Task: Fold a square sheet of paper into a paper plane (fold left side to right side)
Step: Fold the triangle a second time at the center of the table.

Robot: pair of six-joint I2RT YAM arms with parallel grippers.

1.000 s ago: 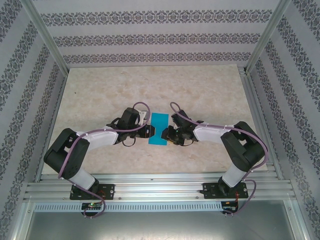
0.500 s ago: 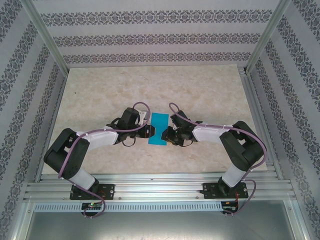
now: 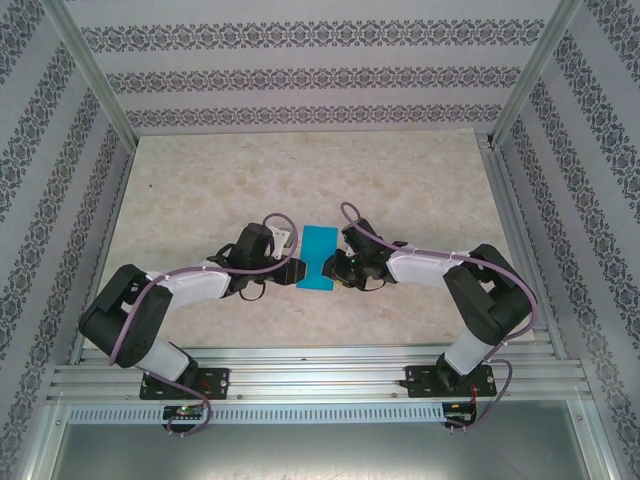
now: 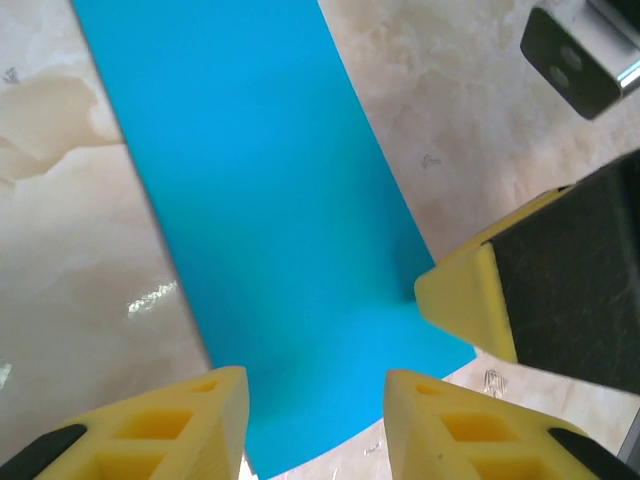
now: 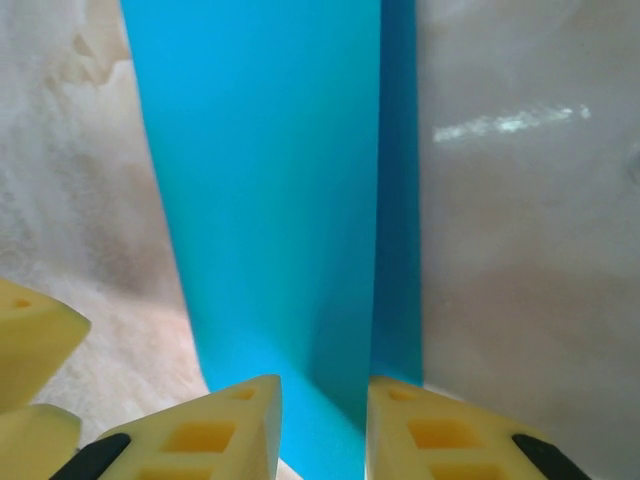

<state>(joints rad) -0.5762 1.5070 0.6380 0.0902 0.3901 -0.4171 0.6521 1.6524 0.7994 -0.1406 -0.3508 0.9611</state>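
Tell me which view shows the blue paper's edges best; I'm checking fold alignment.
Right wrist: the square sheet of paper lies close, a darker strip along one long edge. Left wrist gives a plain blue band; top external, a small rectangle.

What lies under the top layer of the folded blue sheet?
Under the top layer of the blue sheet, a darker blue strip, apparently a lower layer, peeks out along one long edge. Marbled table surrounds it; the table beneath the paper is covered.
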